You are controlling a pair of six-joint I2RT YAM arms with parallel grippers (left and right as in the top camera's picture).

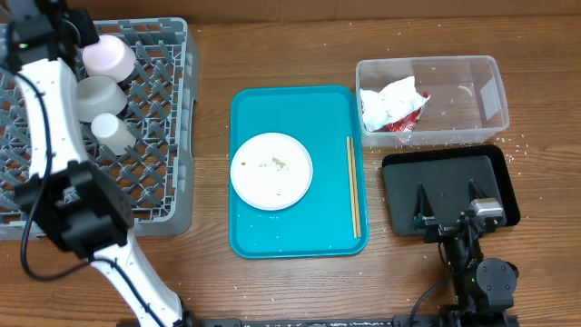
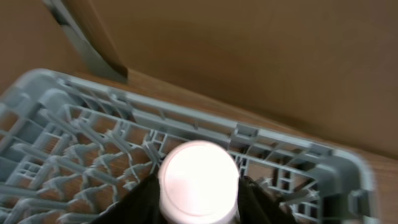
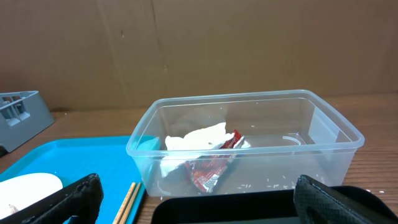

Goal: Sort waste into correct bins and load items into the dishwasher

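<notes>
The left claw [image 2: 199,198] is letting go of the pink cup [image 1: 110,56], a dark finger to each side. The cup is at the far part of the rack [image 1: 168,136], near the back edge. Whether the cup touches the grid yet, I cannot tell. The step in hand looks to be seating this cup in the rack.

To do it well, I would draw the claw clear without nudging the cup. 2 cups [image 1: 102,98] stand just beside it toward the near side, so the claw should stay clear of them. The jaws should part fully from the cup, and the arm should then lift straight up to avoid tipping it.

The right claw [image 3: 198,186] is spread wide and empty, above the black bin [image 1: 449,177]. The plate [image 1: 271,170] and chopsticks [image 1: 353,186] wait on the tray [image 1: 300,236].
</notes>
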